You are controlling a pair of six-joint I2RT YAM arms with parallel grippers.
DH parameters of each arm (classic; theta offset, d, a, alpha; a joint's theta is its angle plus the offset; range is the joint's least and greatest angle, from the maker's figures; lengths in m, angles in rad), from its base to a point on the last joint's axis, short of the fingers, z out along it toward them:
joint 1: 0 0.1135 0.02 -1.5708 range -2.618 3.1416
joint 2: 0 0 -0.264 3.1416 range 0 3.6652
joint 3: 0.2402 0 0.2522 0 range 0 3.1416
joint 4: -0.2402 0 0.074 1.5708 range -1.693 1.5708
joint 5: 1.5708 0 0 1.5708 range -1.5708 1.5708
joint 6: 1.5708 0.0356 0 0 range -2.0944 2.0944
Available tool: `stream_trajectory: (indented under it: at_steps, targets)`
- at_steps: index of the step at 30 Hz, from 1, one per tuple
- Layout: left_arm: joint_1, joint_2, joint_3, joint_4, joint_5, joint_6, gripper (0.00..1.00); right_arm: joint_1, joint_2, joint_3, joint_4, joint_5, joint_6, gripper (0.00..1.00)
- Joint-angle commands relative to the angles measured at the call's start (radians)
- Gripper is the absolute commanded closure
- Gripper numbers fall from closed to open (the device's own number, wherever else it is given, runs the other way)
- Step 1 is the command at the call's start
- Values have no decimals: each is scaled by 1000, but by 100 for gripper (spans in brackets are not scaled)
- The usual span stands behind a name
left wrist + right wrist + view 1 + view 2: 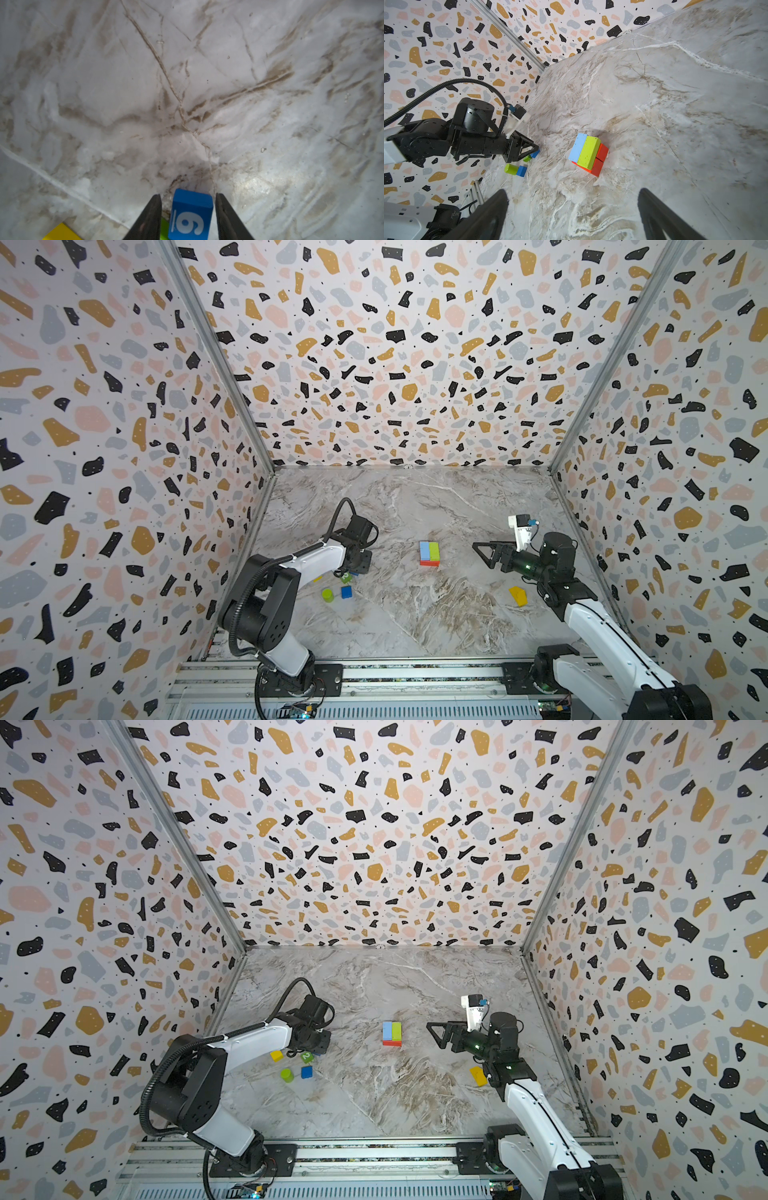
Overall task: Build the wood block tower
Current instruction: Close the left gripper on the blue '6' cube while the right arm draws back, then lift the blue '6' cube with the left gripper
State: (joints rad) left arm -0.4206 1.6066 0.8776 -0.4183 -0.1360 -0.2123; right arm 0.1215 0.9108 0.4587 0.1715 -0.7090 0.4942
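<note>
My left gripper (188, 196) straddles the blue wooden cube numbered 6 (191, 218), for lifting; clamped or not, I cannot tell (one side gaps). My right gripper (573, 191) stands released, clear of the red-based wood block tower (429, 552) mid-table.

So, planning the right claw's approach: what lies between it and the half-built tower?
Nothing; in a top view only bare marble tabletop separates the right claw from the tower.

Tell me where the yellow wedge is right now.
The yellow wedge lies on the right of the table in both top views, alone beside the right arm, right of the started tower.
</note>
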Motion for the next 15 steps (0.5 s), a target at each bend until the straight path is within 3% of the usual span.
stream_trajectory:
  at_steps: [1,6,15]
  targets:
    - [6,-31,-29,4,13,11,56,-4,-3,-2,26,-20,9,1]
    - [6,-58,-47,2,4,5,48,-5,-2,-3,24,-25,10,1]
    - [6,-20,-39,1,-3,10,52,-4,-17,-3,9,-18,3,1]
